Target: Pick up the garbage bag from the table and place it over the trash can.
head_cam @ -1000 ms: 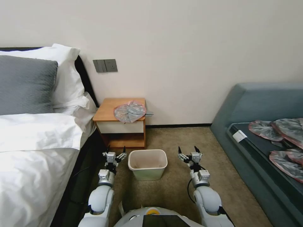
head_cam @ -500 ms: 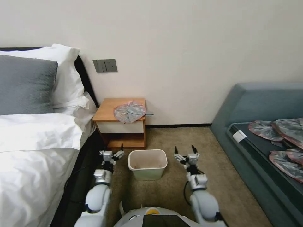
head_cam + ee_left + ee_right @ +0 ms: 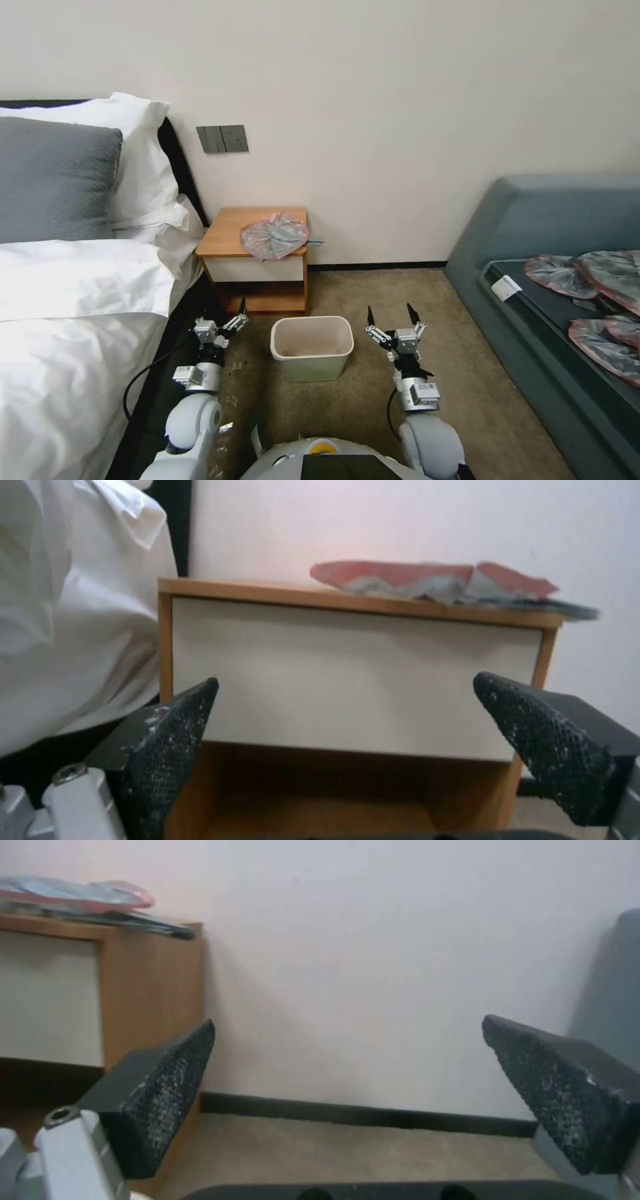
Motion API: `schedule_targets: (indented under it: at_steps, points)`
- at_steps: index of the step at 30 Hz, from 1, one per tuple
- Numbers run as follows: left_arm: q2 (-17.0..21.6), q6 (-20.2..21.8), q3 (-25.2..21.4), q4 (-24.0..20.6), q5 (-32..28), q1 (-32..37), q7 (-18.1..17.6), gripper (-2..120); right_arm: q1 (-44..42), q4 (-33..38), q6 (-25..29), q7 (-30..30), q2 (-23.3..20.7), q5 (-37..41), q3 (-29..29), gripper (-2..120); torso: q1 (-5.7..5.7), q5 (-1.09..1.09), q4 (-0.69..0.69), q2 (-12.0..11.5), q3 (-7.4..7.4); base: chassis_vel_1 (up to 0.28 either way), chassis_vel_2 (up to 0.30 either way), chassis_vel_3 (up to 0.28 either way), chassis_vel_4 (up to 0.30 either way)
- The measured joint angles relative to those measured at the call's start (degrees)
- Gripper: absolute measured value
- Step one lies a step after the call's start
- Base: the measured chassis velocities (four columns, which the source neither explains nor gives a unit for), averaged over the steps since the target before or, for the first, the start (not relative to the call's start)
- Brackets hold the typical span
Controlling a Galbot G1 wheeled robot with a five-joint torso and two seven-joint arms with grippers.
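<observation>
My left end effector and right end effector hover wide open beside the trash can. I judge the pickup not yet begun: the garbage bag lies at the tabletop's front right corner, so next I need to reach up there.

Bare tan carpet lies open between the orange-brown wooden nightstand and the blue-grey sofa; the white-sheeted bed crowds the nightstand's left; the cream-green plastic bin stands just before it.
</observation>
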Motion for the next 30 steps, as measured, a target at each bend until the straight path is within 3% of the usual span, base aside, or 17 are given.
schedule_targets:
  at_steps: [4,9,11,13,14,19,24,30]
  points:
    - [0.0,-0.34,0.16,-0.1,0.99,1.14,-0.03,98,2.44,-1.22,0.09,0.3,-0.82,0.46,1.15,100,0.0,0.0,0.0,0.0,0.0,0.0,0.0,0.0,0.0]
    - [-0.16,-1.07,0.14,-0.2,2.29,1.88,-0.37,98,7.29,-3.11,0.74,0.76,-5.95,2.03,0.53,100,0.0,0.0,0.01,0.0,0.0,0.0,0.0,0.0,0.0]
    - [-0.53,-1.63,0.03,-0.3,3.42,2.07,-0.6,98,11.61,-5.9,2.42,0.77,-10.7,0.33,-0.14,100,0.0,0.01,0.01,0.0,0.0,0.0,0.0,0.0,0.0]
    - [-0.61,-1.75,0.02,-0.3,3.68,2.07,-0.69,98,12.48,-6.52,2.65,0.77,-11.71,-0.18,-0.28,100,0.0,0.02,0.0,0.0,0.0,0.0,0.0,0.0,0.0]
    - [-0.81,-1.91,0.11,-0.3,4.35,1.98,-0.94,98,15.25,-8.13,3.28,0.63,-15.11,-2.4,-0.51,100,0.0,0.02,0.03,0.0,0.01,0.0,0.0,0.0,0.0]
    - [-1.15,-2.2,0.58,0.84,5.76,1.37,-1.22,98,21.4,-11.86,3.33,0.09,-22.73,-7.66,-2.62,100,0.0,0.0,0.01,0.0,0.01,0.0,0.0,0.0,0.0]
    - [-1.44,-2.78,1.06,2.75,6.48,0.87,-1.31,98,24.47,-14.91,3.91,-0.44,-25.64,-12.5,-4.23,100,0.0,0.0,0.01,0.0,0.01,0.0,0.0,0.0,0.0]
    - [-2.5,-3.03,2.7,5.15,7.55,-0.23,-1.68,98,31.77,-22.69,10.11,-1.71,-26.08,-24.51,-5.41,100,0.0,0.0,0.01,0.0,0.01,0.0,0.0,0.0,0.0]
